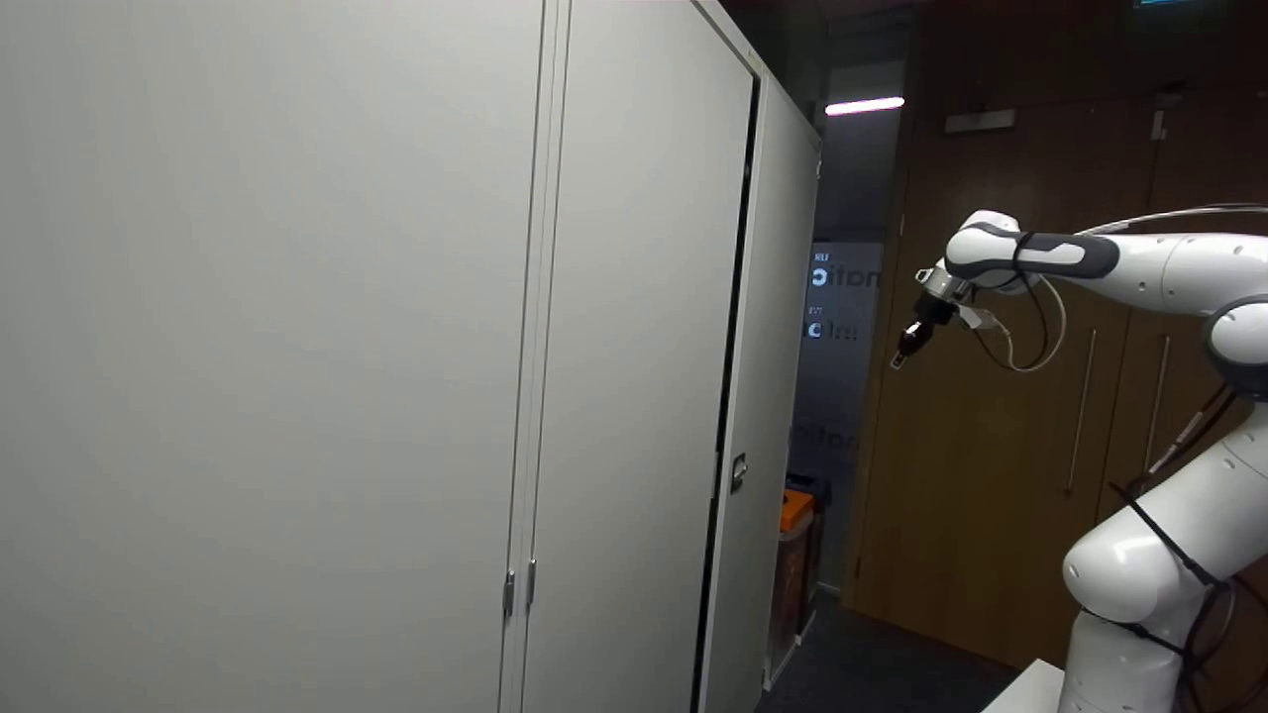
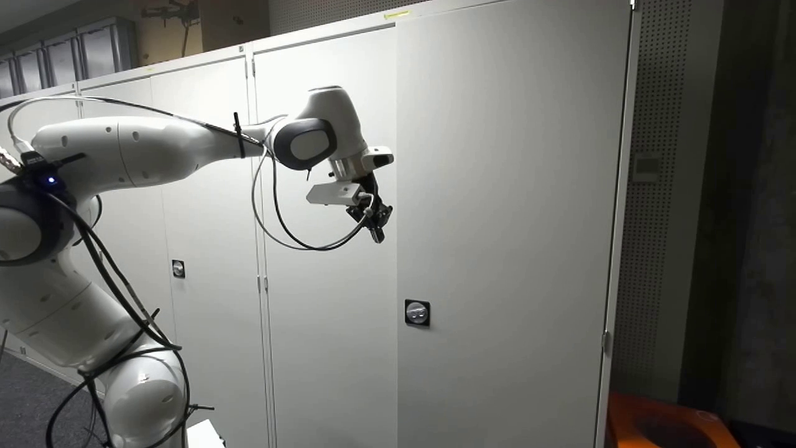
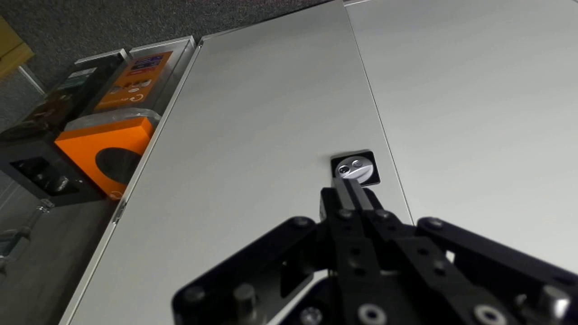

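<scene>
My gripper (image 1: 898,361) is black, and its two fingers lie together with nothing seen between them. It also shows in an exterior view (image 2: 377,235) and at the bottom of the wrist view (image 3: 347,183). It points down and toward a grey metal cabinet door (image 2: 510,186), apart from it. The door has a round silver turn handle (image 2: 417,313) on a black square plate. In the wrist view the fingertips overlap the lower edge of this handle (image 3: 355,168). A dark gap runs along this door's edge (image 1: 778,297) in an exterior view.
More grey cabinet doors (image 2: 323,298) continue alongside, with another round handle (image 2: 178,269). An orange-topped bin (image 3: 108,135) and a dark bin (image 3: 67,180) stand beside the cabinet's end. Wooden doors (image 1: 971,446) stand behind the arm. Loose cables (image 2: 298,246) hang by the wrist.
</scene>
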